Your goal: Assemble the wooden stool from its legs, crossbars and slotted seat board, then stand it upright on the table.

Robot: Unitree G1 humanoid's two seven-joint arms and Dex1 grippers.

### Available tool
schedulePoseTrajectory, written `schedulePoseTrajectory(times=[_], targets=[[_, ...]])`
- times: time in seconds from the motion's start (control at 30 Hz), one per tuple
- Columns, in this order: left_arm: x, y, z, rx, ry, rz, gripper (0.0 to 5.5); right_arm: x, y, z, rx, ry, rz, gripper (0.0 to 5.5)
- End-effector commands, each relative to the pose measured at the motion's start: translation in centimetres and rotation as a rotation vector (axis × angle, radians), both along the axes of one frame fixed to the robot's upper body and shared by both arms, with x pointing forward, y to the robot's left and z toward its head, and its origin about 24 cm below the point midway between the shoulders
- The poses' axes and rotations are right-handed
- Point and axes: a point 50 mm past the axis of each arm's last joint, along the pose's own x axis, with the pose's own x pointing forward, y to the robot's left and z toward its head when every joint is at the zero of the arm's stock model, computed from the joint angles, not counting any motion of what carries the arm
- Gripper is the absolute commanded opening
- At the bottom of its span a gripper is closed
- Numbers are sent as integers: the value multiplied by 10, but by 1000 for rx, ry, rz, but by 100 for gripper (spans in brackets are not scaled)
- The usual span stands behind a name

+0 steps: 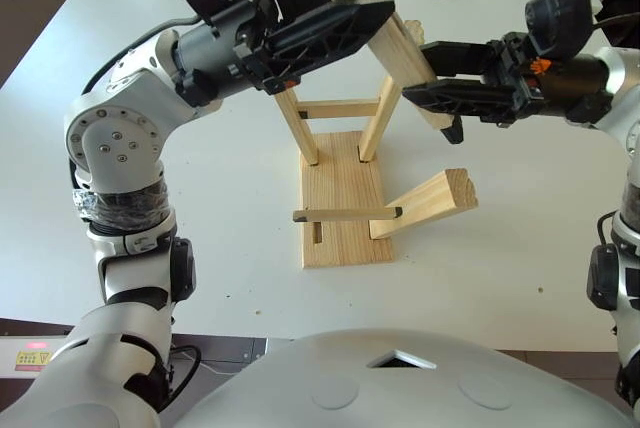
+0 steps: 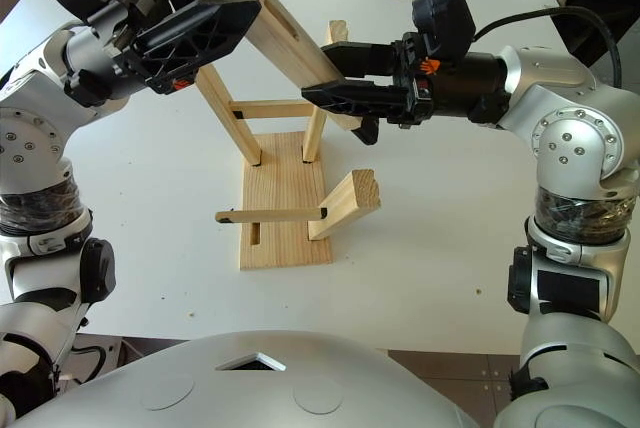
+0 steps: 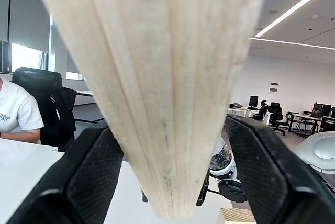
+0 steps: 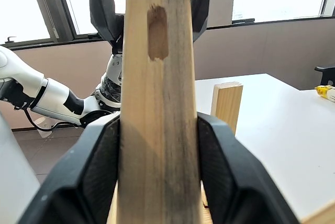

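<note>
Stool assembly looks about half done, by my reading. The slotted seat board [image 1: 340, 178] lies flat on the counter [image 1: 220, 208]. At its far end the upright legs [image 1: 297, 128] stand in it, tied by a crossbar [image 1: 340, 108]. Across the board's near end lies a second crossbar [image 1: 345, 214], one end meeting a leg [image 1: 425, 206] that stands in the board at its near right corner; I cannot tell that the crossbar is seated.

A fourth leg [image 1: 403, 48] hangs slanted in the air above the board's far end. The left claw [image 1: 350, 18] is closed on its upper part and the right claw [image 1: 418, 73] is clamped on its lower part.

Left to do, as I judge it: seat this leg in the near left slot and onto the crossbar's free end, then turn the stool onto its feet (it is being built upside down).

The head views give the layout on the board. The right wrist view adds a mortise hole [image 4: 157, 32] in the fourth leg's face. The left wrist view offers plain grain between its pads [image 3: 94, 177], with no hole on that face.
</note>
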Motion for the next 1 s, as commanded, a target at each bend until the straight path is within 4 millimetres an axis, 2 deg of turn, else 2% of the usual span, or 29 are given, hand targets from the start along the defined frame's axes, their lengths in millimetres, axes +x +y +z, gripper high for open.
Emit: schedulePoseTrajectory(times=[0.03,0.53,0.9,1.0], targets=[[-4,-2,-2,22,1,-12,333,-3,2,4,-24,-4,52,205],[-11,-4,-7,54,-24,-41,333,-3,2,6,-47,-1,101,205],[-15,-6,-11,58,-25,-48,333,-9,1,-1,-105,-4,148,205],[-17,-5,-11,48,-23,-59,287,-9,1,-1,-111,-3,150,205]])
